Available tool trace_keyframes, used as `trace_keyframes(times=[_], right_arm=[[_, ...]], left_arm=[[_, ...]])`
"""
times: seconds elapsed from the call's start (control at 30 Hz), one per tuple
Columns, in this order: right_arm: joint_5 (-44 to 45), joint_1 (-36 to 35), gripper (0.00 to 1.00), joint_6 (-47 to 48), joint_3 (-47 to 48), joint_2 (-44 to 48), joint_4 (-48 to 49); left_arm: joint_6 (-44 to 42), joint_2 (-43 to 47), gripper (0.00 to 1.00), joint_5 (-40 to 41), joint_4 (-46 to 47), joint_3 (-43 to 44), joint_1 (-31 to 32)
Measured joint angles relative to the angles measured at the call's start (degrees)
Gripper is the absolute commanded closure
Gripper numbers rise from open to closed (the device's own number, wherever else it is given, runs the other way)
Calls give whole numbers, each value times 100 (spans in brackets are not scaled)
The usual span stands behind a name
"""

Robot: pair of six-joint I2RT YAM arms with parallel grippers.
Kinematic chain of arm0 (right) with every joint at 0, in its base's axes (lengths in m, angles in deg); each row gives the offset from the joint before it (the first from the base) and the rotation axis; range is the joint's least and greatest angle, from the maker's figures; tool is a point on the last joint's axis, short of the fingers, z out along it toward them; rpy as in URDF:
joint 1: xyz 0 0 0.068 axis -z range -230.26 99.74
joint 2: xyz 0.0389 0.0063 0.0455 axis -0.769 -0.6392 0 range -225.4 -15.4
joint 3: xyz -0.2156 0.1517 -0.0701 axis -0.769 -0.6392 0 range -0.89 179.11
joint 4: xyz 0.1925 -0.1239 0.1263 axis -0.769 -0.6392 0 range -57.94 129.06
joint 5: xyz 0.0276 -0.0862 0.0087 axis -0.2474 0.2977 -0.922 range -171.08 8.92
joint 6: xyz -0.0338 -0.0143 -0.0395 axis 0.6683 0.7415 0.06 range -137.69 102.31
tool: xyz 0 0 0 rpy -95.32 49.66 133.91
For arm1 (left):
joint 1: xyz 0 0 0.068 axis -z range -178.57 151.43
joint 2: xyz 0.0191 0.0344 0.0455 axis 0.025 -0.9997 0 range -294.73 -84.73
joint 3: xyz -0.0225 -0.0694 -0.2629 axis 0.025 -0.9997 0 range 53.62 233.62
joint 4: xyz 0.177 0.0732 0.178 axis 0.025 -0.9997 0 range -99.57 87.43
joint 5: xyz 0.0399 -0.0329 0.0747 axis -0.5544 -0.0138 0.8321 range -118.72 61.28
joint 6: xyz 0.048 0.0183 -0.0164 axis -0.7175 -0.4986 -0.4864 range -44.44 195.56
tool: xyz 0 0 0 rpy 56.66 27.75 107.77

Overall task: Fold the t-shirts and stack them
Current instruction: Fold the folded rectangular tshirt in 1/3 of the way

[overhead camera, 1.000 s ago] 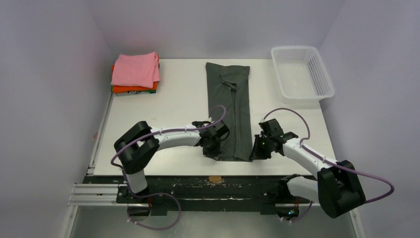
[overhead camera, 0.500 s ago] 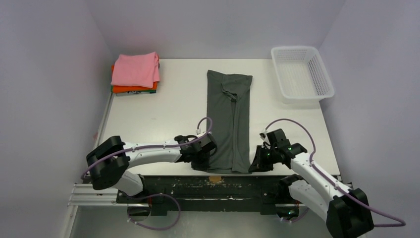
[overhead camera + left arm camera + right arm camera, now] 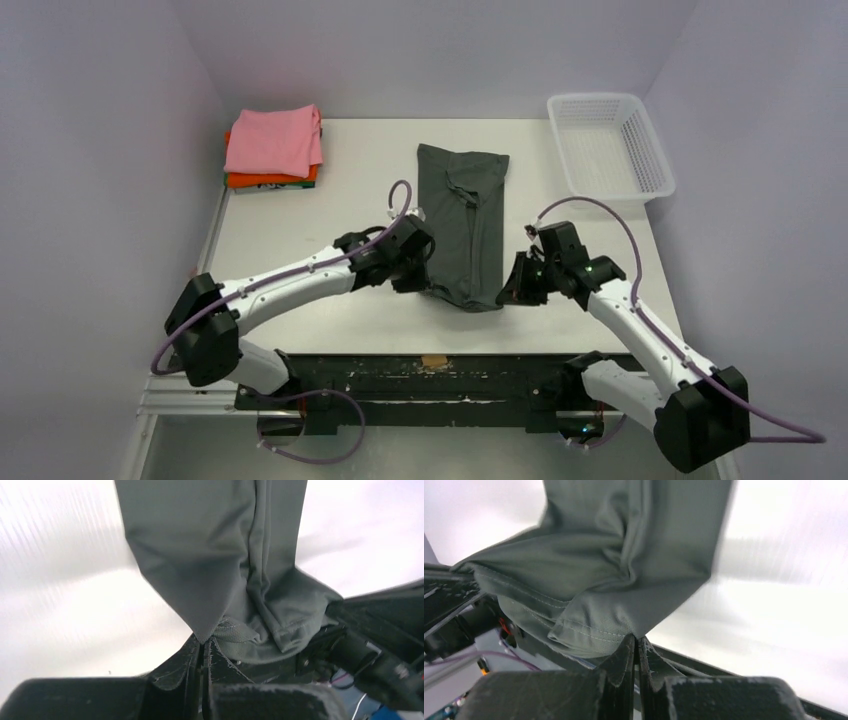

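Your left fingers [image 3: 192, 662] and right fingers [image 3: 620, 664] each pinch a lower hem corner of the long charcoal-grey cloth t-shirt [image 3: 462, 225], mid-frame on the desk [image 3: 300, 240]. Halving fold comes next: carry both corners evenly up to the collar.

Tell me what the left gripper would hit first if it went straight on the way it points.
The grey t-shirt: the left gripper is shut on its corner, and the cloth stretches straight ahead. Beyond it probably the white table, though depth is unclear.
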Motion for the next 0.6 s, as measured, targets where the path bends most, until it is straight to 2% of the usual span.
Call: trace_keyframes(times=[0.17, 0.3, 0.6], right_arm=[[446, 181, 100, -35, 916, -929, 426], [780, 476, 100, 2, 1779, -1834, 772], [1145, 807, 100, 221, 3121, -3788, 1397]], left_arm=[[-529, -852, 100, -55, -129, 994, -789], [-997, -1810, 100, -240, -297, 2114, -1314], [-1539, -3373, 100, -732, -579, 3628, -2177]])
